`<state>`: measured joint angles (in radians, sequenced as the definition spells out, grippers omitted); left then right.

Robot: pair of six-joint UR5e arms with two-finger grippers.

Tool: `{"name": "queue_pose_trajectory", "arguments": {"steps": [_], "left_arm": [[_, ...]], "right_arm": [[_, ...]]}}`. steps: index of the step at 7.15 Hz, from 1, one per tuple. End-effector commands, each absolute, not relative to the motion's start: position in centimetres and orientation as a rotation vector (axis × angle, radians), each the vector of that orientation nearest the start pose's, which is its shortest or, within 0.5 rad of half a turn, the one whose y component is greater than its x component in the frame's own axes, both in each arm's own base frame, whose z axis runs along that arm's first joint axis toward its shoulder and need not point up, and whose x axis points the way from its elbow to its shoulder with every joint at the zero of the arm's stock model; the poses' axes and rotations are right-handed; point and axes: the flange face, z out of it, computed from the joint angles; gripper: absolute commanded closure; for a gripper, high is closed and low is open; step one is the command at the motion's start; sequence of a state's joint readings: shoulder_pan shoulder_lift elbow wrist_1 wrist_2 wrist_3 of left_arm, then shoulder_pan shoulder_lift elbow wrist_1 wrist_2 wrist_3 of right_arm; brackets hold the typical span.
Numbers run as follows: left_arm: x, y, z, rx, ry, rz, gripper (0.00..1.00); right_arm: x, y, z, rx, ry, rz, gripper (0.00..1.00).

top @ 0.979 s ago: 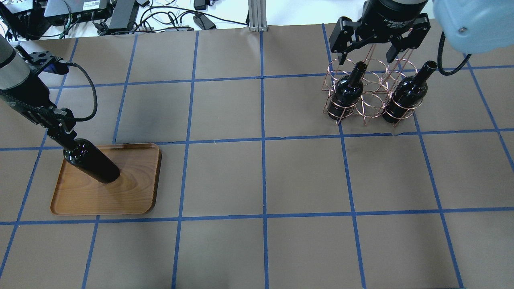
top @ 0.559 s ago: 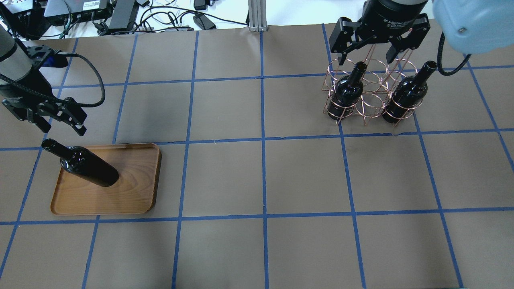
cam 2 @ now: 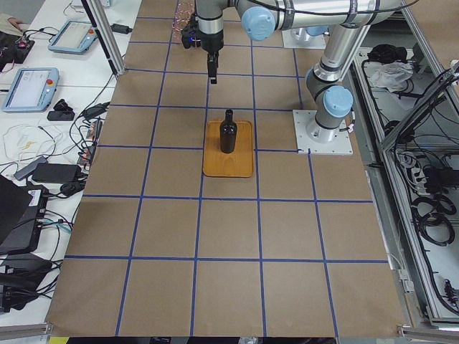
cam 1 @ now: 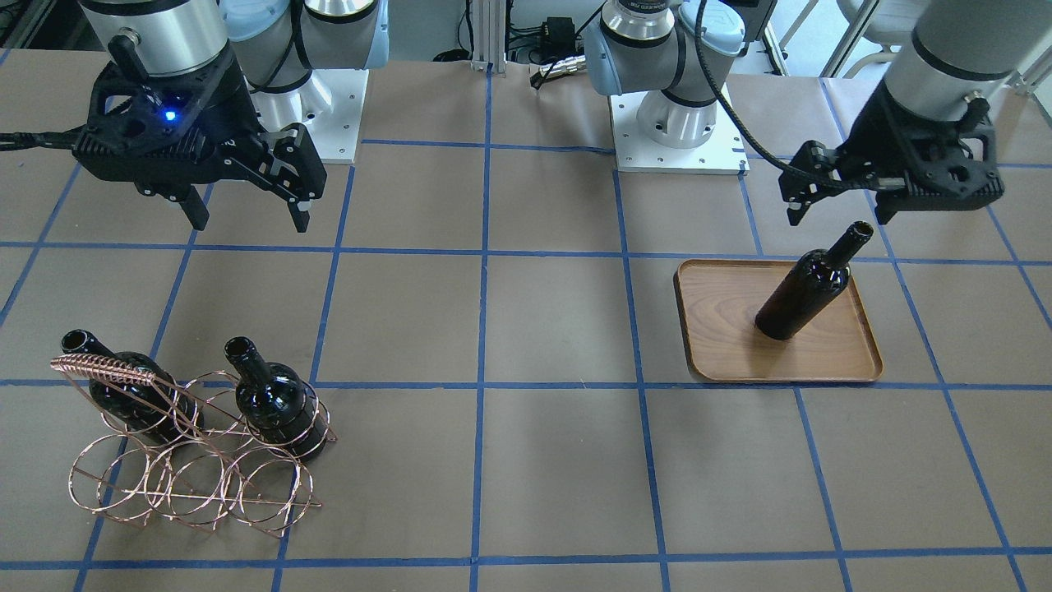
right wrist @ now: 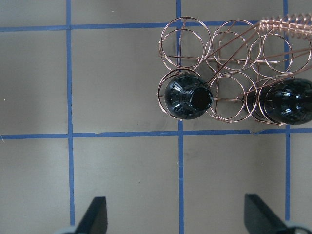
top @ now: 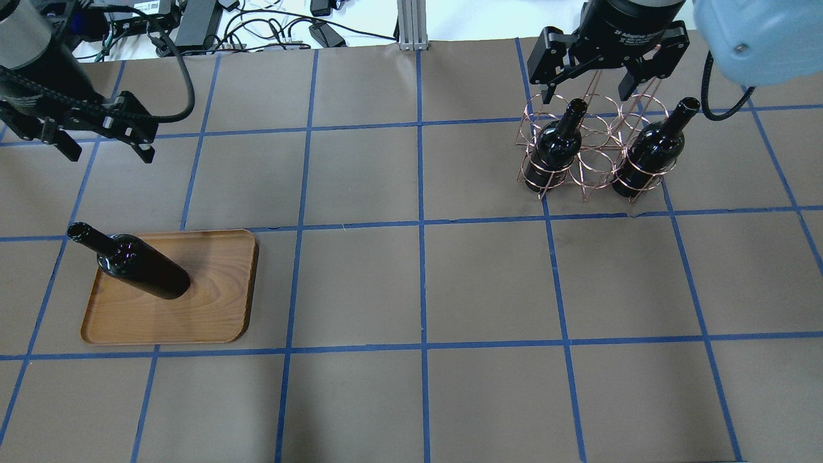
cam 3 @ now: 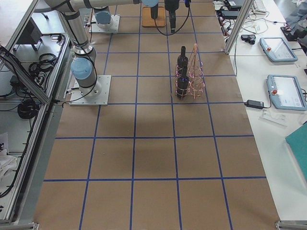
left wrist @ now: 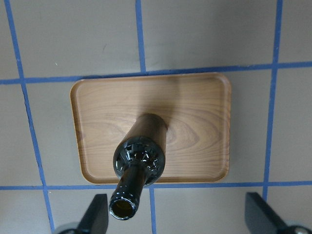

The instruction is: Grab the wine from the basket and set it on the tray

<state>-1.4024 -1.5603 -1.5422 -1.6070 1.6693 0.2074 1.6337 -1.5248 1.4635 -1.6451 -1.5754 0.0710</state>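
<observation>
One black wine bottle (top: 138,267) stands upright on the brown wooden tray (top: 212,302) at the near left, touched by no gripper. My left gripper (top: 108,154) is open and empty, raised above and behind the bottle (left wrist: 141,156); the tray (left wrist: 200,117) lies below it. The copper wire basket (top: 595,157) stands at the far right and holds two more black bottles (top: 556,148) (top: 649,154). My right gripper (top: 586,95) is open and empty, high above the basket (right wrist: 287,22), behind the two bottles (right wrist: 187,95) (right wrist: 287,100).
Brown paper with a blue tape grid covers the table. Cables and electronics (top: 193,26) and an aluminium post (top: 409,26) lie past the far edge. The two arm bases (cam 1: 682,123) (cam 1: 320,99) stand on the robot's side.
My left gripper let go of the bottle's neck, opened and drew up and back from the tray. The bottle stays standing on the tray. The right arm has not moved.
</observation>
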Motion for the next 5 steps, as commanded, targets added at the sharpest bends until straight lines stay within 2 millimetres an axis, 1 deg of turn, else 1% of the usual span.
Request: {"name": "queue_pose_trajectory", "arguments": {"steps": [1,2,3,4,5], "left_arm": [[-10.2,-48.9,51.4,0.175,3.066,-0.031,0.00],[-11.8,-48.3,51.8,0.168,3.095,-0.052,0.00],[-12.9,-47.8,52.3,0.154,3.156,-0.077,0.00],[-13.1,-47.6,52.6,0.173,3.180,-0.083,0.00],[-12.3,-47.5,52.6,0.170,3.104,-0.078,0.00]], "right_arm": [[16.5,-51.4,52.6,0.013,3.129,-0.219,0.00],[16.5,-51.4,52.6,0.015,3.129,-0.216,0.00],[16.5,-51.4,52.6,0.015,3.129,-0.219,0.00],[16.5,-51.4,52.5,0.015,3.130,-0.214,0.00],[16.5,-51.4,52.6,0.015,3.129,-0.219,0.00]]}}
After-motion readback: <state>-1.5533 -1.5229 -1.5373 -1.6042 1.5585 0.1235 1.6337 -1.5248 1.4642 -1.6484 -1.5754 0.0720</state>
